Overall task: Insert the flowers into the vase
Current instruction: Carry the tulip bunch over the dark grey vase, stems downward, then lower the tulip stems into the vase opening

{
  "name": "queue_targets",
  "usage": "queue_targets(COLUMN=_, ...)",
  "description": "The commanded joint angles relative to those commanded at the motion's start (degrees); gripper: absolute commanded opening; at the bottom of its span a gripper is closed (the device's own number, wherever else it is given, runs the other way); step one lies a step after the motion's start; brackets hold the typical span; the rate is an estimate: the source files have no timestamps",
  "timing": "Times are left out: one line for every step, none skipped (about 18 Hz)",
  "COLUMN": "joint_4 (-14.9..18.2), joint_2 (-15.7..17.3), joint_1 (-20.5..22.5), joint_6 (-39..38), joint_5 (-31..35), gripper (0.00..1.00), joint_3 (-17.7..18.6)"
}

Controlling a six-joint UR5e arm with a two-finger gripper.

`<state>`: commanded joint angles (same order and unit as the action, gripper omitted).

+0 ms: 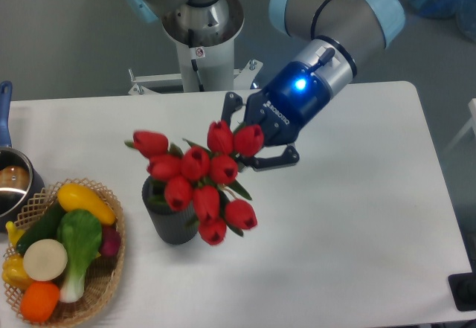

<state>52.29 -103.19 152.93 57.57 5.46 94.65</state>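
One pincer point(249, 138) clamped on flowers point(197, 179), above vase point(171, 216) mouth. Could miss the narrow mouth with stems, or tip vase over.

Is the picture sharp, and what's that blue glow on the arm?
Camera view: mostly sharp; the flowers look slightly soft over the vase. The glow is a small lit blue lamp on the gripper body. Lighting is even and shadows on the table are faint.
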Motion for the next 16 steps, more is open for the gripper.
queue_targets(joint_4=0.0, joint_2=0.4, joint_1=0.0, joint_6=0.2, joint_5=-1.1, gripper=0.04, joint_3=0.5)
queue_targets(joint_4=-0.1, joint_2=0.7, joint_1=0.0, joint_6=0.7, joint_5=-1.8, gripper=0.04, joint_3=1.3)
queue_targets(joint_4=-0.1, joint_2=0.9, joint_1=0.0, joint_6=0.8, joint_5=-1.9, gripper=0.04, joint_3=1.8)
queue_targets(joint_4=-0.1, joint_2=1.1, joint_1=-0.1, joint_6=1.0, joint_5=-2.1, gripper=0.03, joint_3=2.3)
queue_targets(joint_4=-0.1, joint_2=1.1, joint_1=-0.3, joint_6=1.8, joint_5=-2.9, gripper=0.04, joint_3=2.6)
queue_targets(joint_4=-0.1, joint_2=1.1, joint_1=-0.4, joint_6=2.8, joint_5=-3.4, gripper=0.04, joint_3=3.0)
queue_targets(joint_4=0.0, joint_2=1.2, joint_1=-0.6, joint_6=3.4, joint_5=-3.4, gripper=0.04, joint_3=3.3)
queue_targets(joint_4=0.0, joint_2=1.5, joint_1=-0.8, joint_6=3.5, joint_5=-3.4, gripper=0.04, joint_3=3.5)
queue_targets(joint_4=-0.1, joint_2=1.8, joint_1=-0.9, joint_6=3.6, joint_5=-3.3, gripper=0.04, joint_3=4.1)
queue_targets(joint_4=-0.1, joint_2=1.8, joint_1=-0.9, joint_6=3.7, joint_5=-3.2, gripper=0.04, joint_3=4.6)
queue_targets(joint_4=-0.2, joint_2=1.9, joint_1=-0.9, joint_6=3.8, joint_5=-3.2, gripper=0.04, joint_3=5.1)
queue_targets(joint_4=-0.1, joint_2=1.9, joint_1=-0.9, joint_6=4.5, joint_5=-3.2, gripper=0.04, joint_3=5.4)
queue_targets(joint_4=-0.1, joint_2=1.9, joint_1=-0.9, joint_6=5.3, joint_5=-3.1, gripper=0.04, joint_3=5.7)
queue_targets(joint_4=-0.1, joint_2=1.9, joint_1=-0.9, joint_6=5.7, joint_5=-3.1, gripper=0.04, joint_3=6.1)
queue_targets(joint_4=-0.2, joint_2=1.9, joint_1=-0.9, joint_6=5.9, joint_5=-3.0, gripper=0.04, joint_3=6.7)
queue_targets(joint_4=-0.2, joint_2=1.9, joint_1=-0.9, joint_6=6.8, joint_5=-3.0, gripper=0.04, joint_3=7.4)
